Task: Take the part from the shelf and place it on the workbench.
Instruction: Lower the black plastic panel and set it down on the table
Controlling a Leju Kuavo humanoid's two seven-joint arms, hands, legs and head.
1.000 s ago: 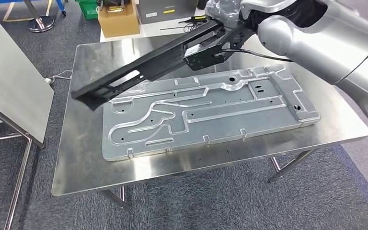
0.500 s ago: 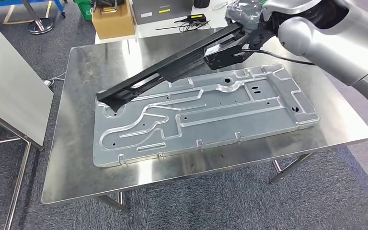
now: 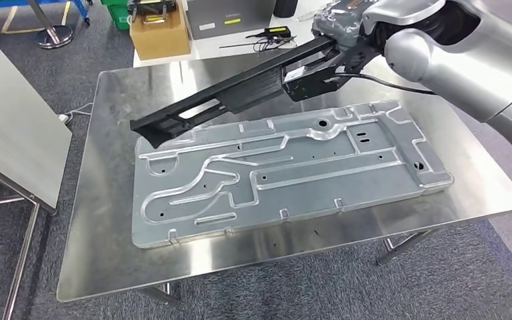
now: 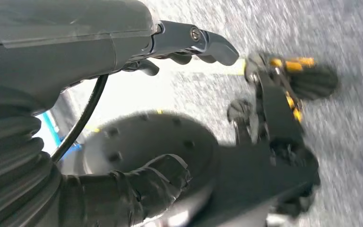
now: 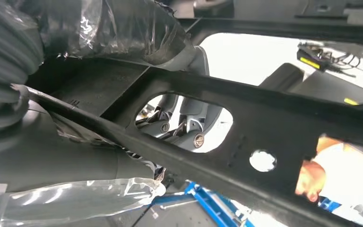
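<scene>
Near edge of the stainless steel worktop lies bare in front of the large embossed aluminium panel. Right hand, plastic-wrapped, grips one end of the long black plastic frame part; far end hangs low over the panel's corner beyond the hand. Advice: level it, lower slowly, land flat before releasing. Left hand holds nothing, fingers loosely apart.
</scene>
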